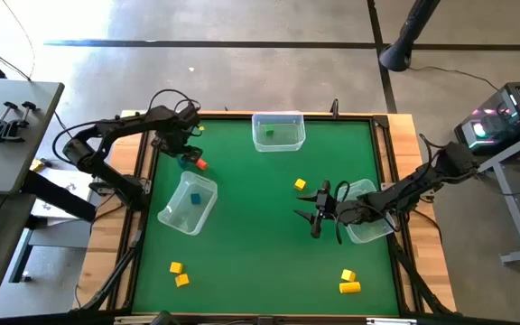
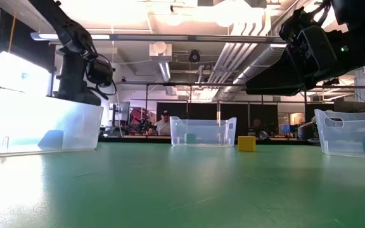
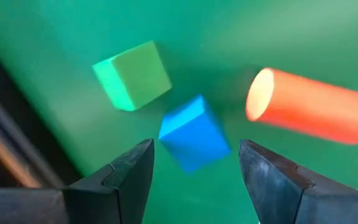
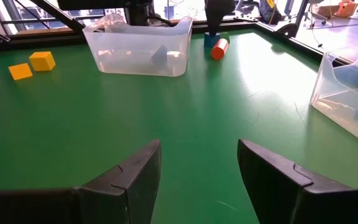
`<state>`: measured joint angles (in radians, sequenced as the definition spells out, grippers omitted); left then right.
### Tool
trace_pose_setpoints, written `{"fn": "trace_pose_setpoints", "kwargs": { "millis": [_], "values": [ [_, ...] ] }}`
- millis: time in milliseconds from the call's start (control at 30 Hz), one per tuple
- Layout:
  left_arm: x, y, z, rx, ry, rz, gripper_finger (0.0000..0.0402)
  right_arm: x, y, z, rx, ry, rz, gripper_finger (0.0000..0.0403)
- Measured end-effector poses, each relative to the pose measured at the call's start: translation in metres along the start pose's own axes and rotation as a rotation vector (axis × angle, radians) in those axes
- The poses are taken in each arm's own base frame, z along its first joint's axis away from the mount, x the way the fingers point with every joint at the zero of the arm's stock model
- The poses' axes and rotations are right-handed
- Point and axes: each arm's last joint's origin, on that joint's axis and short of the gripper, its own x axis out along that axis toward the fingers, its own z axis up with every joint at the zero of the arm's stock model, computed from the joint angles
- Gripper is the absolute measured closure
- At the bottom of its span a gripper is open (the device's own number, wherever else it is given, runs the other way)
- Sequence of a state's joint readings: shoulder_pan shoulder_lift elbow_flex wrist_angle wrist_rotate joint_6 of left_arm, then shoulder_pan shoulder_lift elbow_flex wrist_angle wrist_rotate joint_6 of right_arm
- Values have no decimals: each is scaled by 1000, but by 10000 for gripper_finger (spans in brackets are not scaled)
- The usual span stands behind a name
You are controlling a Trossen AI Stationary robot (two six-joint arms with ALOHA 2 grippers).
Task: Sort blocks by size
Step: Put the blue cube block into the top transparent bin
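Note:
My left gripper (image 3: 194, 168) is open at the table's far left and points down. Its fingers stand on either side of a blue cube (image 3: 193, 132) without touching it. A green cube (image 3: 132, 74) and a red-orange cylinder (image 3: 312, 106) lie on the mat close by. In the high view the left gripper (image 1: 183, 149) is over the blue cube (image 1: 186, 161), next to the cylinder (image 1: 201, 163). My right gripper (image 1: 319, 212) is open and empty (image 4: 197, 168), above the mat right of centre. Loose yellow blocks lie on the mat: one at the centre (image 1: 300, 184), two at the near left (image 1: 179, 273) and two at the near right (image 1: 348, 281).
Three clear bins stand on the green mat. The left one (image 1: 190, 203) holds a blue block, the far one (image 1: 278, 131) holds a green block, and the right one (image 1: 368, 212) is under my right arm. A black frame borders the mat.

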<state>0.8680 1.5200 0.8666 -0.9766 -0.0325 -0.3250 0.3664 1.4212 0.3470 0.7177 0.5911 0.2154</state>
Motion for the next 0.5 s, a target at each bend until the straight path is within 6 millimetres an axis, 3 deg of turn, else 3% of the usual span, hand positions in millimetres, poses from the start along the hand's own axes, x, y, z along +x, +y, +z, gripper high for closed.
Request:
{"fn": "trace_pose_setpoints", "kwargs": {
  "millis": [500],
  "values": [
    [24,3,-8,0,-16,-8,204,0,0,0,16,-4,1,194]
  ]
}}
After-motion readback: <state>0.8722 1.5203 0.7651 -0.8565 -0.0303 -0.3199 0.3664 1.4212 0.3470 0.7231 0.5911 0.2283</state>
